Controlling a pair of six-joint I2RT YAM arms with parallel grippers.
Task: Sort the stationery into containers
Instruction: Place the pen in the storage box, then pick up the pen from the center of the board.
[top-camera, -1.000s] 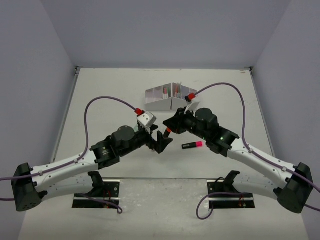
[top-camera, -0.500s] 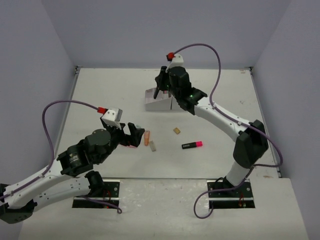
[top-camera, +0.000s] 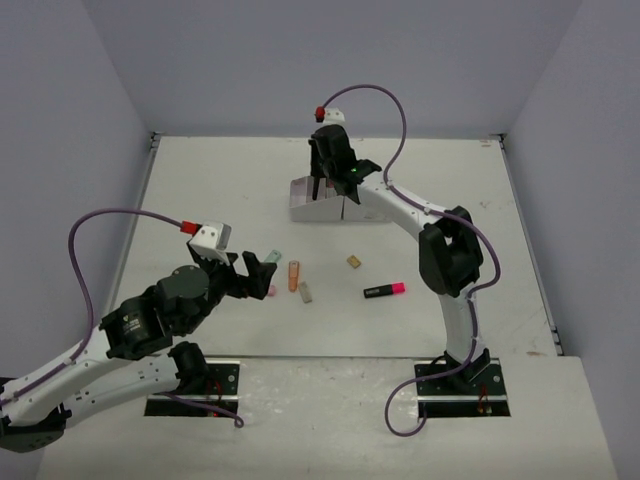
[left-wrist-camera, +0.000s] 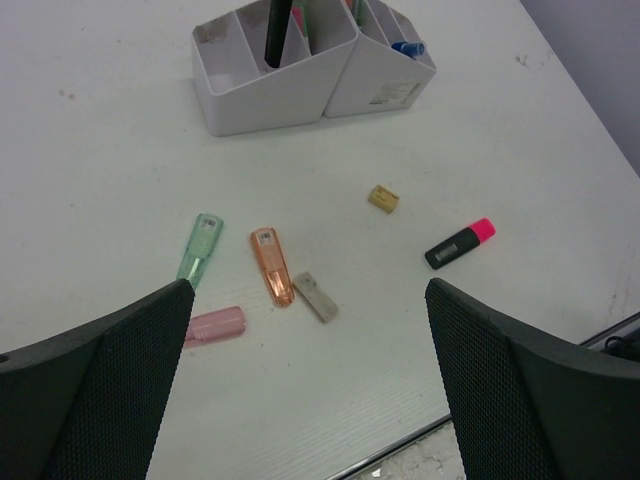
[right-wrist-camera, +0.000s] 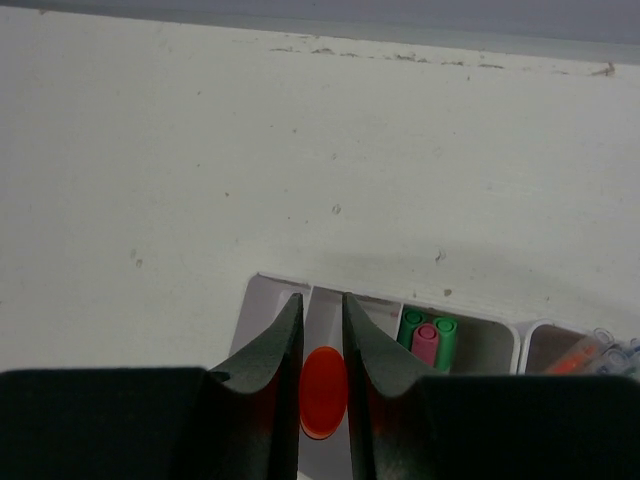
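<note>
Pale surface (top-camera: 200, 180): scuffed in places, carrying everything listed below.

White organiser box (top-camera: 318, 208): at far centre of the surface, two wedge-topped halves side by side, split into small compartments.

Right gripper (top-camera: 318, 182): directly over the left half of the box. Fingers (right-wrist-camera: 270, 350) pinching an orange-ended highlighter (right-wrist-camera: 323, 392) held upright. Black body, seen from the left wrist view, reaching down into a rear compartment. Next compartment to the right: green and pink pens (right-wrist-camera: 428, 335), standing caps up. Farther right: blue-white pieces (right-wrist-camera: 610, 350), partly out of view.

Left gripper (top-camera: 255, 272): raised over the near-centre surface. Fingers (left-wrist-camera: 100, 350) spread wide, nothing between them, touching nothing.

Loose on the surface, well apart from the box:
Pink-ended highlighter (left-wrist-camera: 460, 243) — flat, off to the right of the rest.
Peach piece (left-wrist-camera: 271, 266): central, lying lengthwise.
Green piece (left-wrist-camera: 200, 248): left of the peach one, apart from it.
Pink piece (left-wrist-camera: 213, 326): below the green one.
Grey piece (left-wrist-camera: 315, 297): just beside the peach piece's near end.
Tan piece (left-wrist-camera: 383, 198): smallest — alone between the box and the pink-ended highlighter.
</note>
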